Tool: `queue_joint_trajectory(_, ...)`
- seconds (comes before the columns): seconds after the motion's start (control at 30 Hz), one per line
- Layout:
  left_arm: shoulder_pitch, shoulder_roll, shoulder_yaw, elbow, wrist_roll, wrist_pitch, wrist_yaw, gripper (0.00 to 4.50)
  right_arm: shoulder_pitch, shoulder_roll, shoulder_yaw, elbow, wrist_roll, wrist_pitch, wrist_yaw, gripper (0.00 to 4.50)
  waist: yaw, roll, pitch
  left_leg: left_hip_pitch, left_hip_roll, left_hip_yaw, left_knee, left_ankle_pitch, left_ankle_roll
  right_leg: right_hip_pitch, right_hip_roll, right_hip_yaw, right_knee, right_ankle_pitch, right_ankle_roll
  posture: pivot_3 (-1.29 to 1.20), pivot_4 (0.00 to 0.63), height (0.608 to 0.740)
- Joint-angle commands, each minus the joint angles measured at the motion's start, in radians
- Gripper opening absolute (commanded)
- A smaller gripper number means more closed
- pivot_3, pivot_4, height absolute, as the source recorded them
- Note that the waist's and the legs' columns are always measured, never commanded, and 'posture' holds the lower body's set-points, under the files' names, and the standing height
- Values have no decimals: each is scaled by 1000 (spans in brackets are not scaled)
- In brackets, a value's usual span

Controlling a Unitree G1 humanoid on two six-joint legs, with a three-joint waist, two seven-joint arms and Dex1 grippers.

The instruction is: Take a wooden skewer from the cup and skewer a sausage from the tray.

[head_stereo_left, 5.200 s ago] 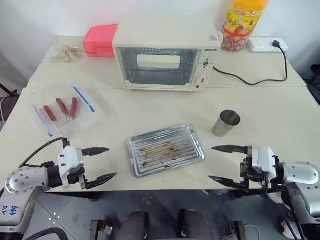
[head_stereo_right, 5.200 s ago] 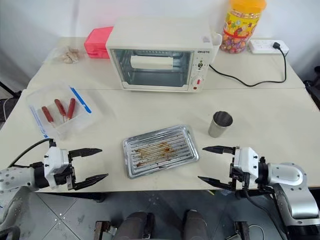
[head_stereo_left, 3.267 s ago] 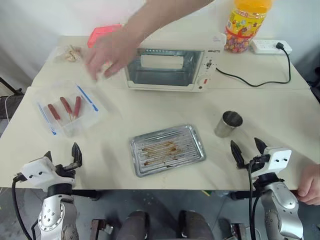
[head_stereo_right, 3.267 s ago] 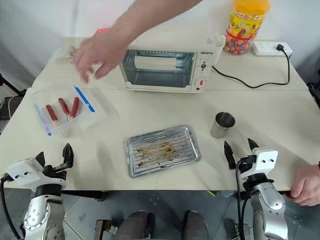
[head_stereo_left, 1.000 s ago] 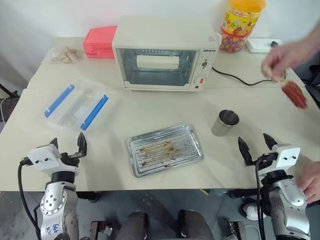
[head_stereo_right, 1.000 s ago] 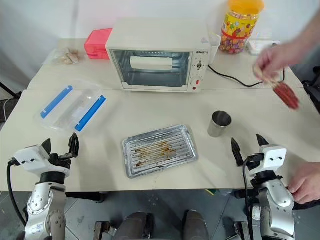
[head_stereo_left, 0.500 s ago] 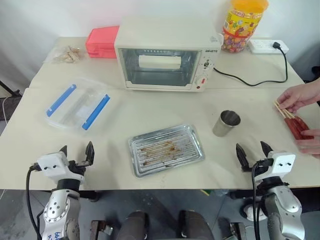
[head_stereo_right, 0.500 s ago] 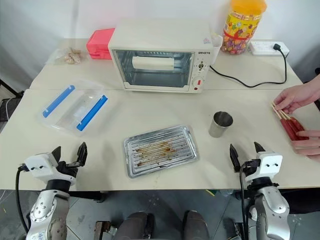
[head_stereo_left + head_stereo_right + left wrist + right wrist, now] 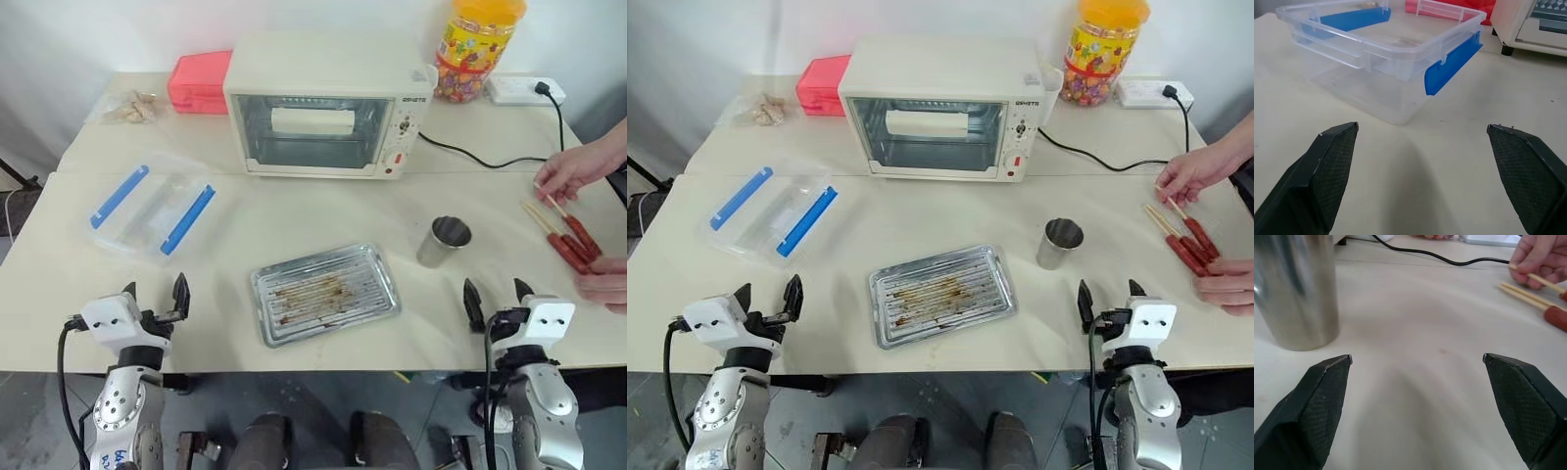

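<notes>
both grippers sit at the near table edge with fingers spread wide and nothing held: the left gripper (image 9: 155, 299) at the near left, the right gripper (image 9: 495, 302) at the near right. just beyond them, in the middle, lies the tray (image 9: 324, 293), its ribbed bottom grease-stained and holding no sausage. a little farther, right of the tray and ahead of the right gripper, stands the cup (image 9: 445, 242); no skewer can be seen rising from it. well to the left lies a clear plastic box (image 9: 150, 204) with blue clips, apparently empty. at the right edge a person's hand (image 9: 578, 170) is touching skewered sausages (image 9: 571, 237) that lie on the table, with a second hand (image 9: 604, 284) nearer. farthest back stand a toaster oven (image 9: 328, 101), a pink box (image 9: 200, 82) and an orange-lidded jar (image 9: 479, 44)

the step in hand looks like a wait: cup and tray both seem unstocked. best to hold both arms clear of the person's hands until they withdraw, then send the right gripper toward the cup, coming in above its rim so the light tumbler isn't knocked over
</notes>
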Motion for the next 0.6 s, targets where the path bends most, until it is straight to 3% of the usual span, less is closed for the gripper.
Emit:
queue_joint_trajectory(0.03, 18, 9, 13, -21, 5, -4, -3, 4475, 3, 25, -10, 0, 6, -39, -20, 4500, -1, 0, 0, 0, 0, 0, 0, 0, 0, 0, 0, 0, 0, 0, 0, 0, 150, 740)
queue_joint_trajectory(0.6, -37, 47, 35, 48, -4, -17, -30, 4475, 10, 30, 7, -13, 14, -19, -7, 4500, -8, -1, -1, 0, 0, 0, 0, 0, 0, 0, 0, 0, 1, 0, 0, 0, 150, 740)
